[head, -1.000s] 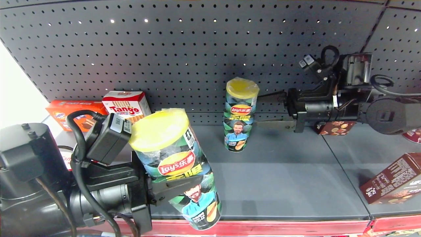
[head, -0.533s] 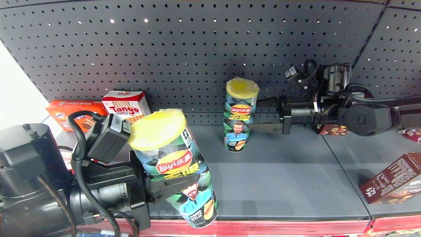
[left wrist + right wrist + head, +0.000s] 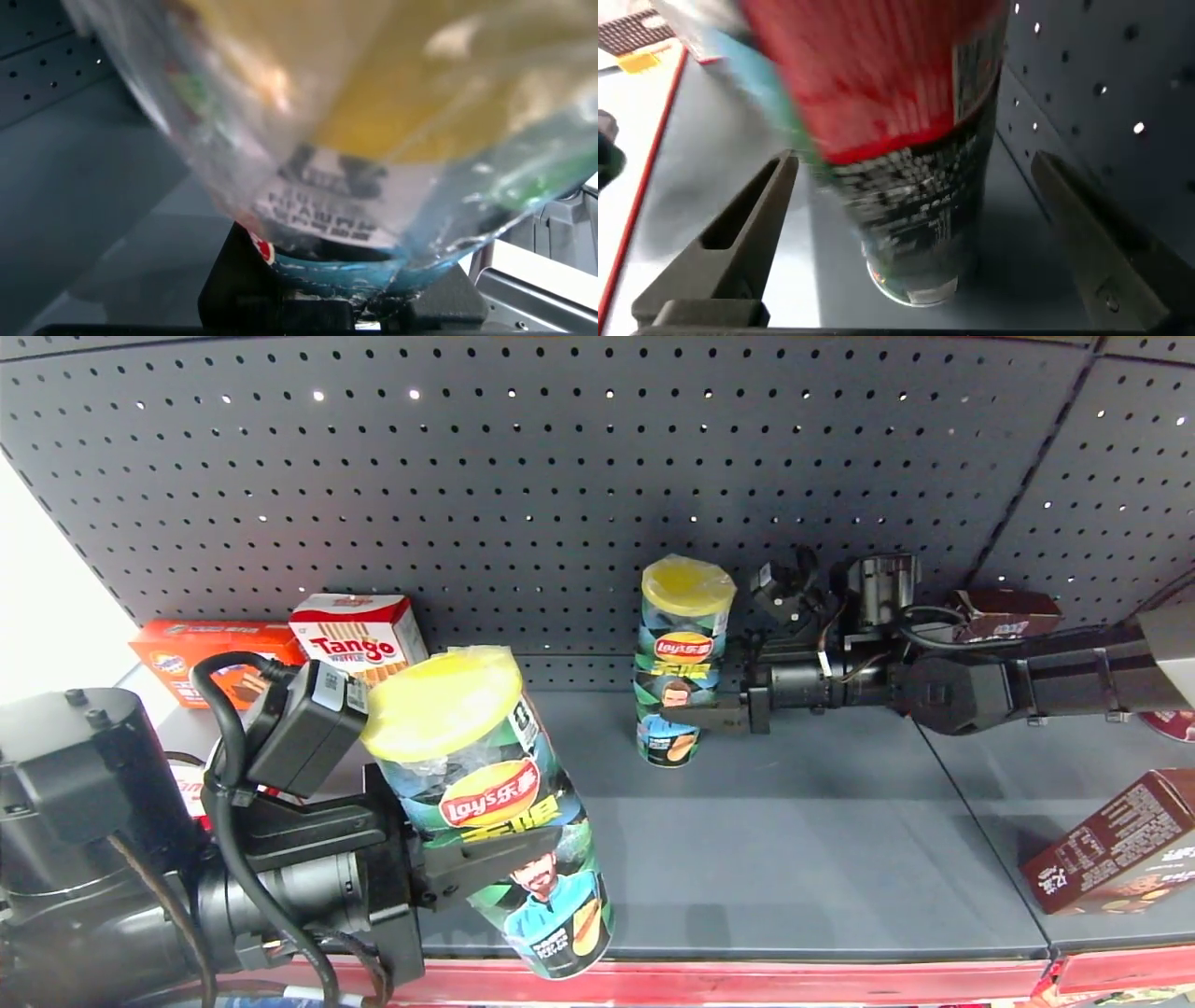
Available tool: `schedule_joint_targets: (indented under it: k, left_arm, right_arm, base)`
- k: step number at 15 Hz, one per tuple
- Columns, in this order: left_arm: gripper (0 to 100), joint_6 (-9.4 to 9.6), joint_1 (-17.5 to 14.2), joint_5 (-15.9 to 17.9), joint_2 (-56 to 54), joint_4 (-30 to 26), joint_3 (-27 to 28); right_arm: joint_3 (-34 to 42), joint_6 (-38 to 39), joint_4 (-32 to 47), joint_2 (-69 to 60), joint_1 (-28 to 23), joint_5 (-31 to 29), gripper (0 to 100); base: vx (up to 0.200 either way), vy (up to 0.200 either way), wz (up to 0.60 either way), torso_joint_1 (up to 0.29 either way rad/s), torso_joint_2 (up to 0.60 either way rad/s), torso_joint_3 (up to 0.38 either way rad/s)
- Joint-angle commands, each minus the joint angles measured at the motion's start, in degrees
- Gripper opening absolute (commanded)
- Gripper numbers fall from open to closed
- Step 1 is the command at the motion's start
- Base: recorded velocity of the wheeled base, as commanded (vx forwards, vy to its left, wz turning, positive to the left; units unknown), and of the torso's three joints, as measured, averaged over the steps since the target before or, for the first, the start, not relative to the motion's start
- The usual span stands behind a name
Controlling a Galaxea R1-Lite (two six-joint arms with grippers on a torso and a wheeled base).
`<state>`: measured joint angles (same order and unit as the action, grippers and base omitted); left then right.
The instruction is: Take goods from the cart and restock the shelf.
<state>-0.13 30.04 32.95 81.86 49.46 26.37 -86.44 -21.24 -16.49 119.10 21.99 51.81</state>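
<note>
A chip can (image 3: 490, 803) with a yellow lid is tilted over the shelf's front edge, and my left gripper (image 3: 504, 821) is shut on its middle. It looms close in the left wrist view as the same can (image 3: 355, 121). A second, identical can (image 3: 681, 658) stands upright near the pegboard at the shelf's middle. My right gripper (image 3: 695, 689) comes in from the right and is open, with one finger on each side of that can. The right wrist view has this can (image 3: 906, 215) between the spread fingers of the right gripper (image 3: 915, 166), with gaps on both sides.
A red and white wafer box (image 3: 359, 635) and an orange box (image 3: 201, 649) stand at the back left. A brown box (image 3: 1111, 845) lies tilted at the right front, another (image 3: 1004, 611) behind the right arm. The grey shelf (image 3: 794, 859) has a red front lip.
My right arm has slid left along the shelf until its open fingers straddle the standing can. The left gripper and its can have barely shifted.
</note>
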Motion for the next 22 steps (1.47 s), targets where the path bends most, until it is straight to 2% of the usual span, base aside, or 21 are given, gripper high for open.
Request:
schedule_joint_targets:
  k: [1, 10, 13, 22]
  left_arm:
    - [0, 0.05, -0.1, 0.0, 0.1, 0.0, 0.0]
    - [0, 0.05, -0.1, 0.0, 0.8, 0.0, -0.1]
    - [0, 0.05, -0.6, 0.0, 0.8, 0.0, -0.3]
    - [0, 0.05, -1.3, 0.9, 0.7, 0.0, -0.8]
  right_arm:
    - [-0.5, -0.1, -0.5, 1.9, 0.5, -0.7, 100]
    - [-0.2, 0.0, -2.2, 2.6, 0.6, -1.9, 100]
    - [-0.3, 0.2, -2.3, 2.6, 1.5, -4.5, 100]
    - [-0.1, 0.2, -2.5, 2.6, 1.4, -4.3, 100]
  base:
    - [0.000, 0.000, 0.00, 0.000, 0.00, 0.000]
    - [0.000, 0.000, 0.00, 0.000, 0.00, 0.000]
    - [0.000, 0.000, 0.00, 0.000, 0.00, 0.000]
    - [0.000, 0.000, 0.00, 0.000, 0.00, 0.000]
